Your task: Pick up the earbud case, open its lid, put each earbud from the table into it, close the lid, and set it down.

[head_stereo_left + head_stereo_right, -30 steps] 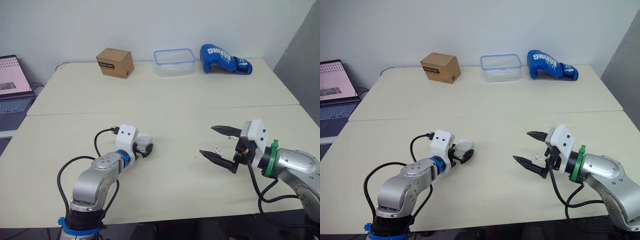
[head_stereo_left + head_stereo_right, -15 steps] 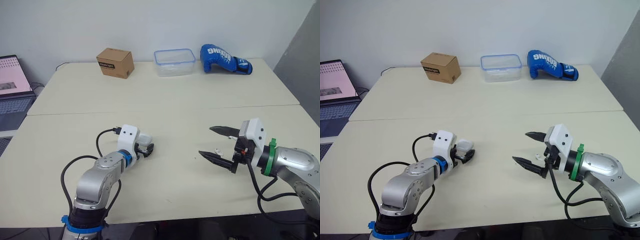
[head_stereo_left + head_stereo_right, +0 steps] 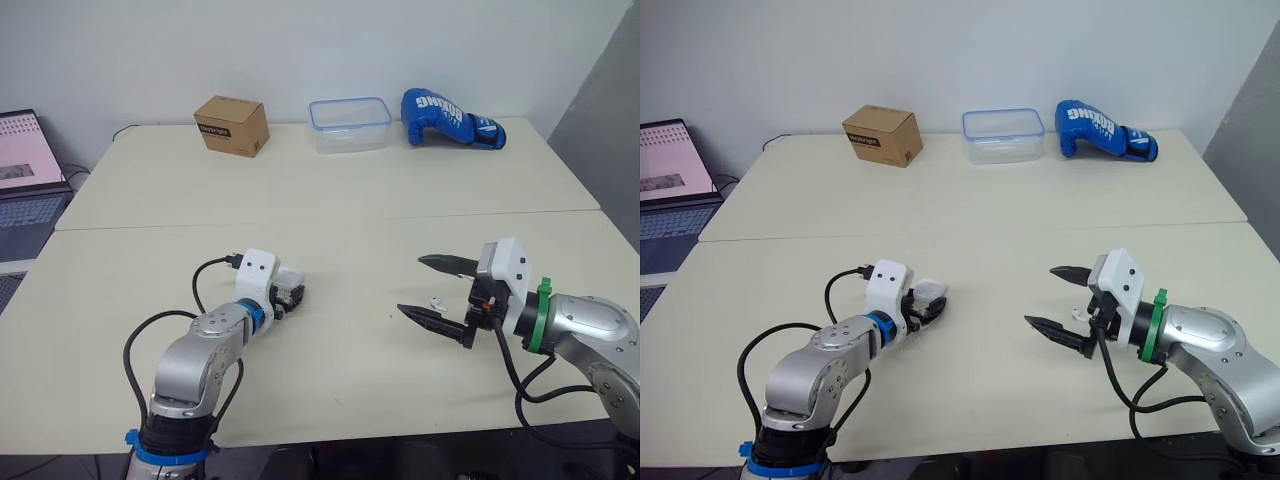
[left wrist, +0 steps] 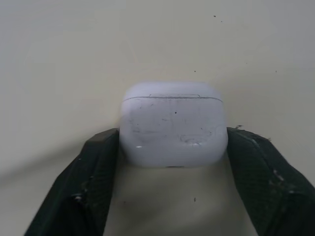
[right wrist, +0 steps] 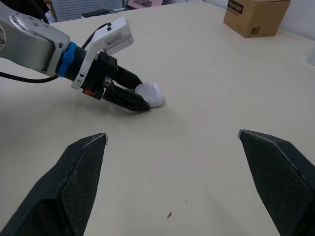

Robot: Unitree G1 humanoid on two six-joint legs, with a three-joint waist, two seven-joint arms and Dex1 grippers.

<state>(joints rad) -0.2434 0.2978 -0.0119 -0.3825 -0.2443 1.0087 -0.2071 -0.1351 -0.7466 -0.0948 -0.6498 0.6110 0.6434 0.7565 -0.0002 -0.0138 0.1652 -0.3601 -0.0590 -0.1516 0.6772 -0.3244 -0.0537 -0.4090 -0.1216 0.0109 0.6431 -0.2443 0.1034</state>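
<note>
The white earbud case (image 4: 173, 123), lid closed, rests on the table with my left gripper (image 4: 173, 133) shut on it, one black finger pressed against each side. In the head views the earbud case (image 3: 931, 292) sits left of centre near the front. My right gripper (image 3: 410, 286) hovers low over the table at the right, open wide with nothing held. A small white earbud (image 3: 437, 301) lies on the table between its two fingers. The right wrist view looks across at the left gripper (image 5: 145, 104) and the case (image 5: 150, 93).
Along the far edge stand a cardboard box (image 3: 231, 124), a clear plastic container (image 3: 349, 123) and a blue boxing glove (image 3: 450, 118). A laptop (image 3: 25, 170) sits off the table's left side. A seam (image 3: 330, 220) runs across between the two tabletops.
My left gripper's fingers have closed in from around the case onto its sides. The right gripper has stayed open and has barely moved.
</note>
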